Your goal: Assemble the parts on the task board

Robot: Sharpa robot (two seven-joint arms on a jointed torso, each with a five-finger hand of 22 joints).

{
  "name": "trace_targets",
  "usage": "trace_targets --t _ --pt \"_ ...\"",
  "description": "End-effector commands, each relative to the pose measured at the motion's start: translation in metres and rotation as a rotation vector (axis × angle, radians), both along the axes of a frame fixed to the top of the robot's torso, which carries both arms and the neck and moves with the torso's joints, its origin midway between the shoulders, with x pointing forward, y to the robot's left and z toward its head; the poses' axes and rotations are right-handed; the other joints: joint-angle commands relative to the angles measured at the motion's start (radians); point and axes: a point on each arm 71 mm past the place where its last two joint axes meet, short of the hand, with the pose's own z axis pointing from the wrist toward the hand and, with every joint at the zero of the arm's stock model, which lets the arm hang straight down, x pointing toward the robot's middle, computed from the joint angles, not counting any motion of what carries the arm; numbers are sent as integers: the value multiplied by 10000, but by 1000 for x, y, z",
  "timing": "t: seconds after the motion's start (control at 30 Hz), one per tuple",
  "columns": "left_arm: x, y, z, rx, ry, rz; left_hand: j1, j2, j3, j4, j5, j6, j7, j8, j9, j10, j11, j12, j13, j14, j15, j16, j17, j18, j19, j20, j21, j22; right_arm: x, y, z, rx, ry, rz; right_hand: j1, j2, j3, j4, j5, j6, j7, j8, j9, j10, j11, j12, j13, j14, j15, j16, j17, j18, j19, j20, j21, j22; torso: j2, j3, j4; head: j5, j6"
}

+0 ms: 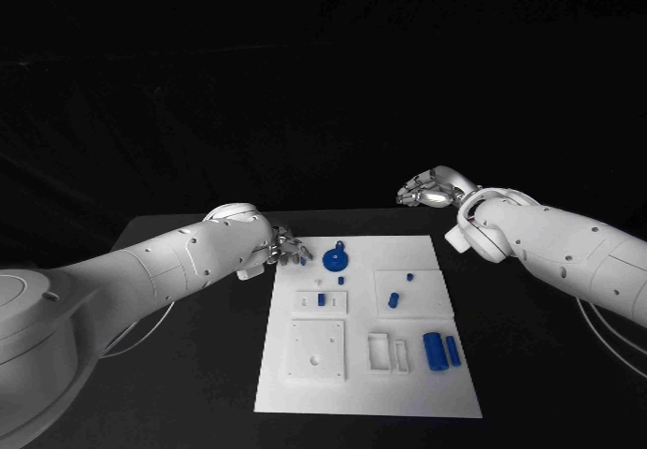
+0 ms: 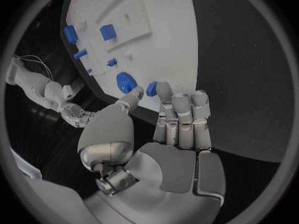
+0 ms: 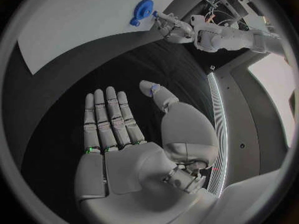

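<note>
The white task board (image 1: 405, 393) lies in the middle of the black table. A blue gear (image 1: 337, 254) sits near its far edge, also seen as the blue gear (image 2: 126, 81) and the gear (image 3: 143, 9). My left hand (image 1: 280, 248) hovers at the board's far left corner with thumb and fingertips parted at a small blue peg (image 2: 151, 88), just beside the gear. My right hand (image 1: 434, 187) is raised beyond the board's far right corner; its palm (image 3: 118, 159) is flat, fingers apart, holding nothing.
More blue parts lie on the board: a small piece (image 1: 341, 278), another (image 1: 393, 299), and two cylinders (image 1: 433, 351) at the right. White raised blocks (image 1: 318, 351) and a slotted frame (image 1: 388, 354) stand on the near half. Bare black table (image 1: 202, 374) surrounds the board.
</note>
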Motion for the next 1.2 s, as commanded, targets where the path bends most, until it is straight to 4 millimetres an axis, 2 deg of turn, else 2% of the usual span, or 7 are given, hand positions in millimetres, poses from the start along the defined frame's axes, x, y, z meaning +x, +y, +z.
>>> trace_targets --t 0.03,0.27,0.53,0.67,0.93,1.03,1.2 --pt "-3 -3 -6 -164 424 -196 12 149 -10 -73 69 59 -2 -10 -66 88 -2 35 16 14 -59 38 15 -50 59 -1146 43 16 0 1 0 -21 -40 50 46 -58 -45 7 -23 -55 20 0 -15 26 21 -51 -14 -68 -11 32 -11 -68 -80 13 -66 12 2 4 -2 1 -9" --pt "-3 -3 -7 -222 455 -191 112 457 -15 -220 84 86 3 -20 -120 121 3 7 25 28 -53 34 32 -61 64 -1147 37 38 1 3 0 -16 -27 74 43 -58 -48 10 -24 -60 22 -1 -18 24 23 -55 -15 -72 -10 36 -19 -69 -82 14 -70 15 4 7 -2 3 -21" --pt "-3 -3 -7 -359 516 -172 294 957 18 -411 20 128 6 -16 -170 138 8 -26 42 24 -47 21 52 -79 54 -1143 26 70 1 3 0 -21 -15 67 39 -57 -52 13 -25 -65 24 -2 -20 22 24 -58 -15 -77 -9 40 -26 -69 -84 15 -75 17 4 -1 -10 10 -41" --pt "-3 -2 -7 -347 526 -143 336 1090 7 -489 27 135 9 -15 -187 141 14 -38 48 19 -42 15 59 -90 45 -1138 19 81 1 4 0 -23 -12 63 38 -56 -53 14 -24 -67 25 -2 -22 20 25 -61 -15 -79 -9 42 -30 -69 -85 15 -78 19 6 4 -7 10 -39" --pt "-3 -3 -7 -451 583 -141 524 1445 30 -782 66 201 2 23 -208 172 7 -60 67 31 -43 15 80 -106 45 -1136 14 115 2 4 0 -23 -4 72 37 -56 -55 15 -22 -71 27 -3 -24 19 26 -64 -15 -85 -9 45 -38 -70 -87 16 -82 22 5 -9 -2 5 -40" --pt "-4 -3 -7 -509 582 -91 656 1577 67 -968 104 311 -22 95 -193 192 -13 -66 78 45 -58 19 92 -111 57 -1138 14 129 2 5 0 -23 2 83 35 -55 -57 16 -22 -73 28 -3 -25 18 26 -65 -15 -87 -8 46 -41 -70 -88 16 -84 23 3 -10 -10 -3 -33" --pt "-4 -2 -6 -564 430 -30 762 1662 61 -1208 102 625 -116 311 -114 296 -96 -39 112 136 -128 65 126 -114 145 -1160 41 152 2 5 0 -25 13 89 29 -55 -61 20 -20 -75 29 -3 -27 17 28 -68 -15 -91 -8 49 -47 -70 -89 18 -87 25 6 -12 -12 -9 -41"
